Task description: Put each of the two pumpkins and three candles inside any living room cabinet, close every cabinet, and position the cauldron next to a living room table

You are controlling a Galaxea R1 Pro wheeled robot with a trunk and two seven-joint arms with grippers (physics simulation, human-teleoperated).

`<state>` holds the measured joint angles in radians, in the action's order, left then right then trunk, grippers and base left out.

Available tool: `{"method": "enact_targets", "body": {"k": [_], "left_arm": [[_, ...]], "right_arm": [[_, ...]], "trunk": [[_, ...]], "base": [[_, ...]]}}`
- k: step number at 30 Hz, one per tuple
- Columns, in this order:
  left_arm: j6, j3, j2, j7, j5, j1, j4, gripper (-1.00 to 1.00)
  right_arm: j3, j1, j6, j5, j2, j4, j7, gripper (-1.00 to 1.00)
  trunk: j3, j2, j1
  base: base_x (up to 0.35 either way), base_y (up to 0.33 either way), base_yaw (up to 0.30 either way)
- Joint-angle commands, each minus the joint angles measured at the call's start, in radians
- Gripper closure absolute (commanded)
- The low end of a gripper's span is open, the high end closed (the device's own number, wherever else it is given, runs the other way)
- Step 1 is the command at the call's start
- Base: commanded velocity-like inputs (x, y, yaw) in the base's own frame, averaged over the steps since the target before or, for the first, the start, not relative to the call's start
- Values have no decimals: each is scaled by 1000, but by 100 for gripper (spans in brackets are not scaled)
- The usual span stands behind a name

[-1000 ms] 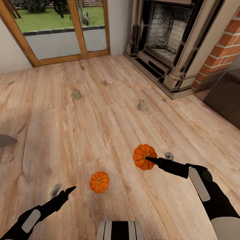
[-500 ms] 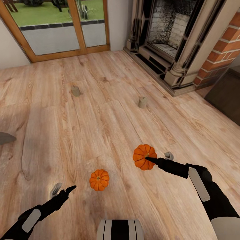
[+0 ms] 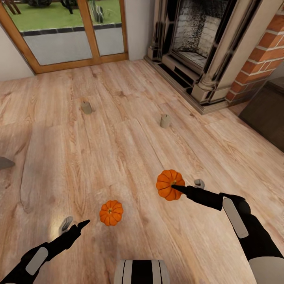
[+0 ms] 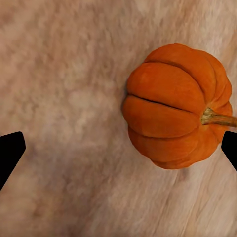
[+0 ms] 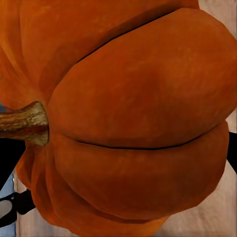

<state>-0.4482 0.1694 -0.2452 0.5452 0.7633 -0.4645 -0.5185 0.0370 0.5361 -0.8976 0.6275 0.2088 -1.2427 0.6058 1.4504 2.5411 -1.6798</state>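
**One pumpkin in hand, the second waiting on the floor**

Our right gripper is clamped on a small ribbed orange pumpkin with a short brown stem, held above the pale wooden plank floor; in the right wrist view that pumpkin sits right up against the camera. The other ribbed orange pumpkin lies on the floor near our left gripper, whose fingers are spread with nothing between them. In the left wrist view this pumpkin sits toward one fingertip, not centred.

To do this well, we should shift the left gripper so the pumpkin lies midway between the fingers, descend squarely, and close across the ribbed sides rather than on the stem. A round body may roll if one finger touches first.

Two stubby grey-beige candles stand farther off, toward the stone fireplace.
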Motion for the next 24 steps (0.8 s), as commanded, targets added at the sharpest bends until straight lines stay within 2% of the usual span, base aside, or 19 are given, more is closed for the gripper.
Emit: {"method": "enact_targets", "body": {"k": [1, 6, 8, 24], "left_arm": [[-8, 3, 0, 2, 6, 0, 0, -100], [-8, 4, 1, 3, 6, 0, 0, -100], [-8, 4, 1, 3, 7, 0, 0, -100], [-9, 4, 0, 2, 6, 0, 0, -100]], "right_arm": [[1, -1, -8, 0, 0, -11, 4, 100], [1, -57, -66, 5, 0, -165, 8, 100], [1, -69, -80, 6, 0, -197, 7, 100], [1, -77, -87, 3, -2, -213, 0, 100]], "trunk": [[1, 0, 0], [1, 0, 0], [1, 0, 0], [1, 0, 0]], "base": [[0, -34, 0], [0, -9, 0], [0, -1, 0], [68, -49, 0]]}}
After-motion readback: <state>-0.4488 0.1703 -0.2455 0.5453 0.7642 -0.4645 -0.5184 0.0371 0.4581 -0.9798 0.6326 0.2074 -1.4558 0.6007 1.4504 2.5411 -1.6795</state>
